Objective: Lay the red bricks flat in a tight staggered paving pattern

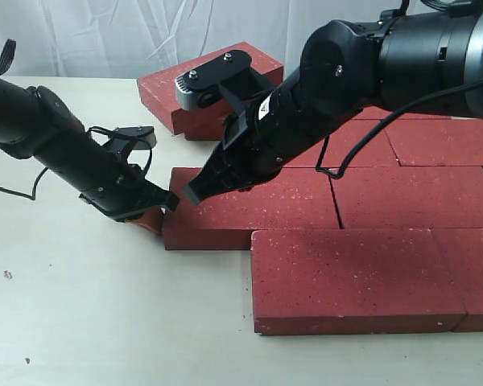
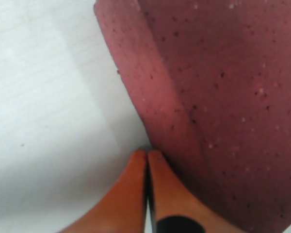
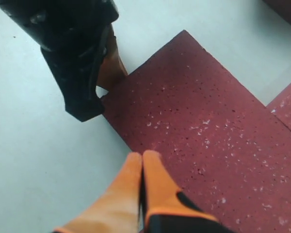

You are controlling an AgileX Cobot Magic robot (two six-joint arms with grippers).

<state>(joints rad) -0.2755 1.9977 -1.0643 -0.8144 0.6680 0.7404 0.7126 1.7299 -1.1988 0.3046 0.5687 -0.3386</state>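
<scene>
Several dark-red speckled bricks lie flat on the white table in staggered rows. The middle-row end brick [image 1: 253, 207] [image 3: 203, 131] [image 2: 223, 97] sticks out leftmost. My left gripper [image 1: 154, 219] [image 2: 147, 154] is shut and empty, its orange fingertips low on the table against that brick's left end face. My right gripper [image 1: 195, 193] [image 3: 143, 156] is also shut and empty, hovering over the same brick's near long edge. A front-row brick [image 1: 354, 277] lies nearest the camera. One more brick [image 1: 205, 84] sits askew at the back, resting partly on another.
More flat bricks [image 1: 419, 189] fill the right side of the table out to the frame edge. The right arm's black body [image 1: 346, 72] reaches across over the back rows. Bare white tabletop [image 1: 105, 322] spreads to the left and front. A white curtain hangs behind.
</scene>
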